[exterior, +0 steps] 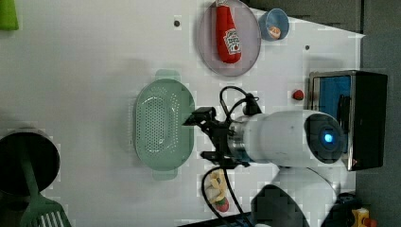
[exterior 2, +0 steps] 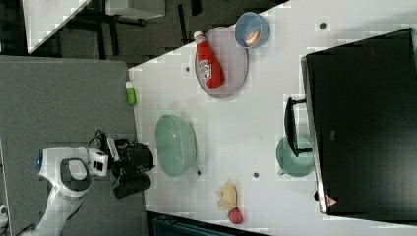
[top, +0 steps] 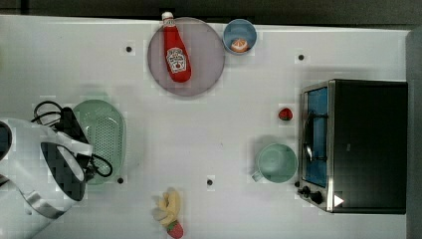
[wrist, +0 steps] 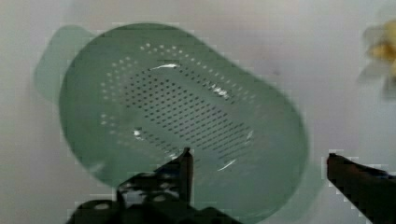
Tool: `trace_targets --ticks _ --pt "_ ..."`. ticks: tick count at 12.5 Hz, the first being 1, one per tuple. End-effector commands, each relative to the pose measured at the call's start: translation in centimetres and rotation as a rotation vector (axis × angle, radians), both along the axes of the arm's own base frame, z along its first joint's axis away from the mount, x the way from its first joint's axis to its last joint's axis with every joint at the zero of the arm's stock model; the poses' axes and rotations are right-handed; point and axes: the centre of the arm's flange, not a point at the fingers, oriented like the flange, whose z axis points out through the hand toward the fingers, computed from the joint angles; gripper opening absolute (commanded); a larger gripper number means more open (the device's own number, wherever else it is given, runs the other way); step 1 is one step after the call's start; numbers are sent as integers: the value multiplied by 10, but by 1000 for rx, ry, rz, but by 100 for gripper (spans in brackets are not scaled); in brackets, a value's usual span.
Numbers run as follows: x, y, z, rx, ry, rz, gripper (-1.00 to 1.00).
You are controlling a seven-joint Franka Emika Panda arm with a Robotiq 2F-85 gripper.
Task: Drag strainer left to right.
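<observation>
Arm pose: gripper above the strainer, jaws parted.

The white arm enters at the top view's lower left, its black wrist section wrapped in dark cable. In the left view the arm reaches from the left view's right toward the left view's left, and the gripper (exterior: 204,135) sits at the strainer's (exterior: 163,124) near rim. Wrist view: gripper (wrist: 259,163) with two dark fingers (wrist: 184,170) spread wide apart, one over the bowl's perforated floor, the other past its rim. Nothing is held between them.
</observation>
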Motion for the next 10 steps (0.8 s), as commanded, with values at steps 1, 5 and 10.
trace_targets --ticks 1,5,10 --pt "15 -3 -39 -32 13 -412 100" --pt "18 6 -105 -12 -12 -390 100" --pt "29 -19 -151 -30 6 -416 100"
